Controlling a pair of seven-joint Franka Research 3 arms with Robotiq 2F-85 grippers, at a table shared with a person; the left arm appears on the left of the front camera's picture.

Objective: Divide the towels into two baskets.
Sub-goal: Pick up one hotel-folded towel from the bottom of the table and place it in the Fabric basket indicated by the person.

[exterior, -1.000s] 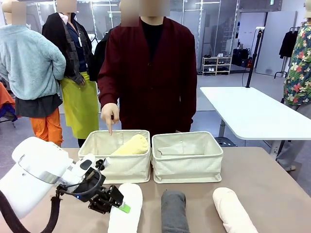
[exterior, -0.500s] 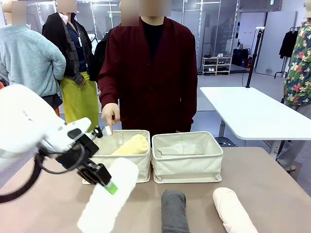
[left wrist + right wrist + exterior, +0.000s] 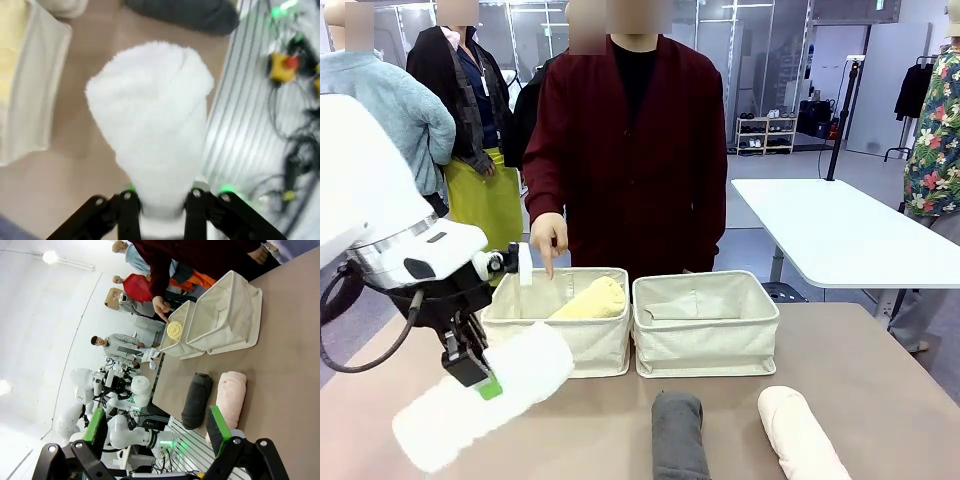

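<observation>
My left gripper (image 3: 478, 375) is shut on the middle of the white towel (image 3: 470, 405), which hangs tilted in the air in front of the left basket (image 3: 590, 345). In the left wrist view the white towel (image 3: 152, 125) rises from between my fingers (image 3: 129, 212). A pale yellow towel (image 3: 588, 298) lies in the left basket, and a person's hand (image 3: 548, 238) points down into it. The right basket (image 3: 705, 345) stands beside it. The dark grey towel (image 3: 678, 435) and pale pink towel (image 3: 800, 430) lie on the table in front. My right gripper (image 3: 156, 426) is open and holds nothing, well short of the pink towel (image 3: 230, 395).
The person in a dark red jacket (image 3: 630, 150) stands right behind the baskets. A white table (image 3: 840, 235) stands at the back right. In the left wrist view a ribbed metal rail (image 3: 245, 125) with cables runs along the table's near edge.
My left gripper has lifted the white towel off the table and swung it up and to the left. The other towels, the baskets and the pointing hand stay put.
</observation>
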